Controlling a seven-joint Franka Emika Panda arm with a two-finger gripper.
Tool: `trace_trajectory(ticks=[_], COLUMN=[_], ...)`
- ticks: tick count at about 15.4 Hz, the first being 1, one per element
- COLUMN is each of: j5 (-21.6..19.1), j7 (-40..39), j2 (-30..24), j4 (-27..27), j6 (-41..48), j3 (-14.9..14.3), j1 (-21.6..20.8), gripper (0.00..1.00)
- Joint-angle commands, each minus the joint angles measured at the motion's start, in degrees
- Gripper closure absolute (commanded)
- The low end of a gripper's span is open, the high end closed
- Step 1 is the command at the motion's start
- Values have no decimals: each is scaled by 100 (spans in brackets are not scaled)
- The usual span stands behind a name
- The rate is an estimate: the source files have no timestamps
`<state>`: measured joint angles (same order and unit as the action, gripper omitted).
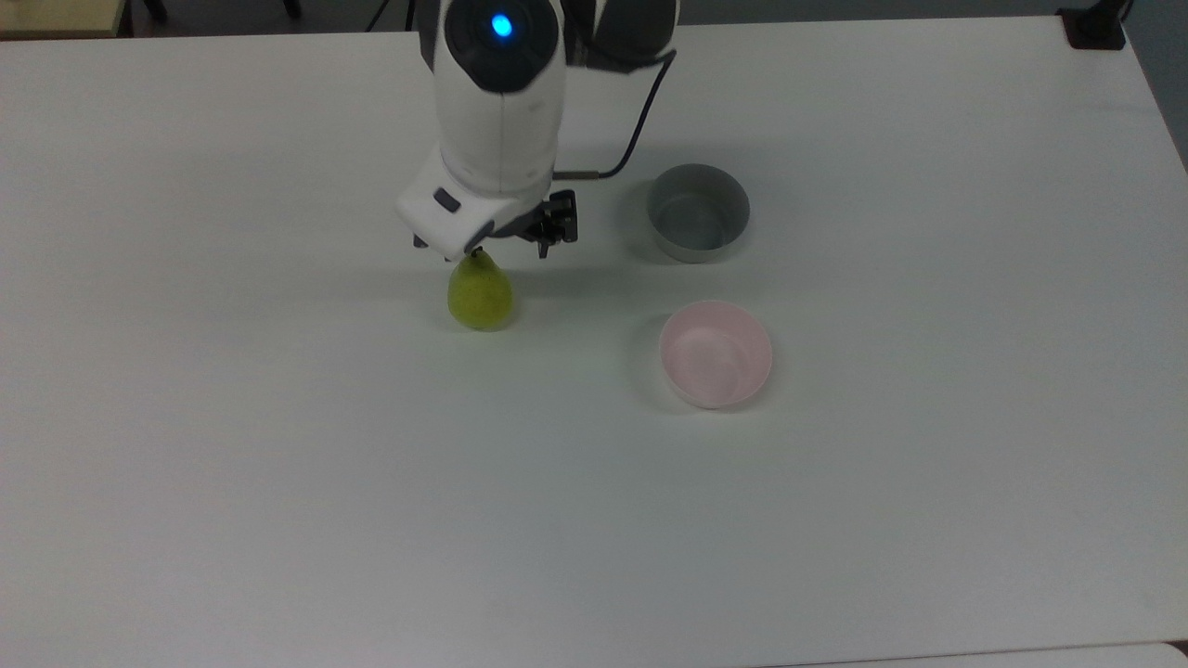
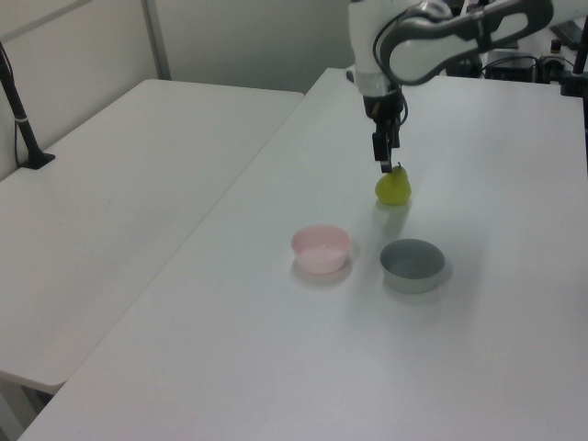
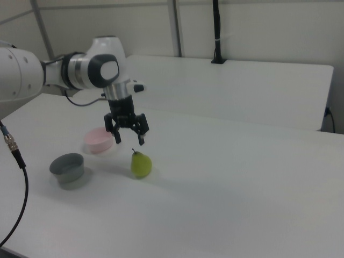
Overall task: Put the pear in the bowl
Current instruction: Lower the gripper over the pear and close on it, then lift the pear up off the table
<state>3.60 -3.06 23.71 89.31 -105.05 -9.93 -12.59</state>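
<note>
the wide, smooth white table (image 1: 278,520) lay bare along the near edge of the top view. further in, the small round pale pink plastic bowl (image 1: 716,353) with a whitish rim sat upright and empty, toward the top view's right. the small yellow-green speckled pear (image 1: 480,292) stood upright on its broad end on the table, well apart from that bowl toward the top view's left, with its short dark stem pointing up. in the right view the pear (image 3: 141,164) stood alone on the table, touching neither dish, with the pink bowl (image 3: 99,140) behind it toward the right view's left. beyond the pink bowl in the top view sat the small round grey plastic bowl (image 1: 698,212), also upright and empty, near the pink one but not touching it.

the black 2-finger pincer (image 3: 128,135) hung above the table, released, its fingers (image 3: 141,139) spread with open air between them. it held nothing and touched nothing. in the right view its tips were just above and slightly behind the pear's stem. in the left view the pincer (image 2: 386,166) pointed straight down, its tip just over the pear (image 2: 393,186). the white arm (image 1: 501,102) reached in from the far edge of the table in the top view, with a blue light showing on it and a dark cable (image 1: 640,121) curving off its side.
</note>
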Motion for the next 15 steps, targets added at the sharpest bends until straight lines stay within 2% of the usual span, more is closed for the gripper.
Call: trace_trajectory(ticks=[1, 3, 5, 7, 11, 13, 14, 15], j5=[211, 220, 238, 421, 422, 422, 422, 396], j7=[-282, -563, -582, -590, -590, -590, -590, -590], j2=[81, 116, 186, 274, 380, 371, 362, 345], j4=[350, 430, 508, 683, 773, 772, 772, 772], j6=[-533, -561, -595, -744, -974, -1009, -1009, -1009], j3=[-202, -254, -272, -272, -272, -272, -272, -272], j1=[-130, -112, -121, -138, -138, -121, -121, -112], gripper=[0, 0, 0, 0, 0, 13, 30, 51])
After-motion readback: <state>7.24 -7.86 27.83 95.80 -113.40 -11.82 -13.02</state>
